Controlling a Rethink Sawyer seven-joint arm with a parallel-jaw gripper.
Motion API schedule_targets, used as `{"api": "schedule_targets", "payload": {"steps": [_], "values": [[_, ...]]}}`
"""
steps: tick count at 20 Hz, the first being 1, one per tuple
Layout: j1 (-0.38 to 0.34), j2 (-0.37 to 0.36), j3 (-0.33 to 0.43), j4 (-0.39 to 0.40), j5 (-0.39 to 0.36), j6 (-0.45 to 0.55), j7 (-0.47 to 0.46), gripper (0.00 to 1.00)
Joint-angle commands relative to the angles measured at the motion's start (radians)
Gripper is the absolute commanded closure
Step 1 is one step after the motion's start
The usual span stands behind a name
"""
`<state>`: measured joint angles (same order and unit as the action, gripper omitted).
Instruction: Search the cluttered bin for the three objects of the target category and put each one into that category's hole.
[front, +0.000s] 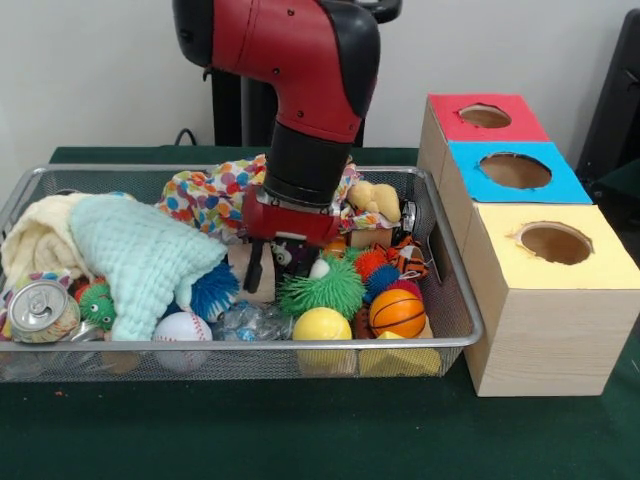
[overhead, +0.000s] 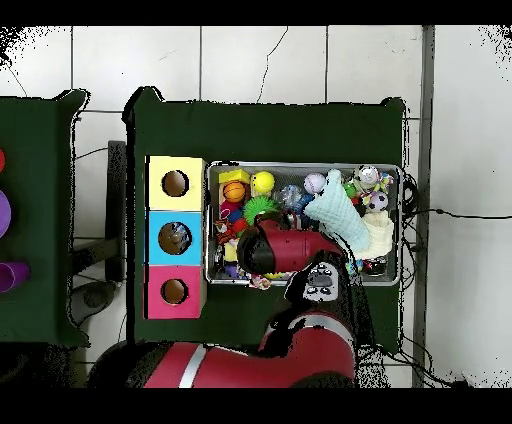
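Observation:
The wire mesh bin (front: 455, 345) is full of toys and cloths; it also shows in the overhead view (overhead: 392, 168). One clear crumpled bottle (front: 245, 320) lies at the bin's front, between a baseball (front: 182, 328) and a yellow ball (front: 322, 325). Other bottles are hidden. My gripper (front: 268, 262) hangs low in the bin's middle, behind and above that bottle, among the toys. In the overhead view the bottle shows just beyond my arm (overhead: 290, 248). The blue-surround hole (front: 515, 170) is in the wooden box's middle section, to the bin's right, and shows overhead (overhead: 175, 238).
A silver soda can (front: 40, 308) lies at the bin's front left. A mint knitted cloth (front: 140, 255), a cream towel (front: 35, 240) and a polka-dot cloth (front: 210, 195) cover the left and back. A green spiky ball (front: 322, 288) and a basketball (front: 397, 312) sit at the right. Red (front: 485, 115) and yellow (front: 555, 242) holes flank the blue one.

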<state>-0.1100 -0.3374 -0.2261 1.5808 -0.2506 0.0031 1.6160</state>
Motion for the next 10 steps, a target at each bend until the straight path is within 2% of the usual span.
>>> {"api": "schedule_targets", "payload": {"steps": [1, 10], "values": [[0.018, 0.139, -0.023, -0.072, 0.053, -0.056, 0.188, 0.00], [-0.002, 0.163, -0.018, -0.090, 0.064, -0.086, 0.174, 0.00]]}}
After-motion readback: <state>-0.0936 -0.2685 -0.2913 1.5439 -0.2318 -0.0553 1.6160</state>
